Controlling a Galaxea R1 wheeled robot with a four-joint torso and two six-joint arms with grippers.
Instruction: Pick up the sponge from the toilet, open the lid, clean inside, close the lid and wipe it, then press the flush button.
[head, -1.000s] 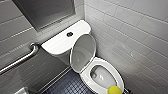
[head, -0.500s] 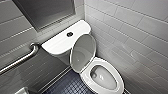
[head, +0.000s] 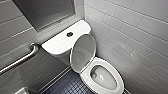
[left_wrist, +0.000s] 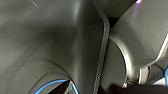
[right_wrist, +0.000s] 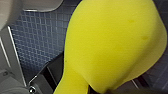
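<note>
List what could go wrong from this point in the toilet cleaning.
1. The sponge looks pinched at one narrow end, most of it bulging free above the tiled floor; it might slip out and drop there.
2. The lid stands raised by the tank over the open bowl; a knock from an arm could bring it slamming down.

One toilet (head: 86, 75), one sponge (right_wrist: 112, 42) (yellow), one rail (head: 20, 58).
</note>
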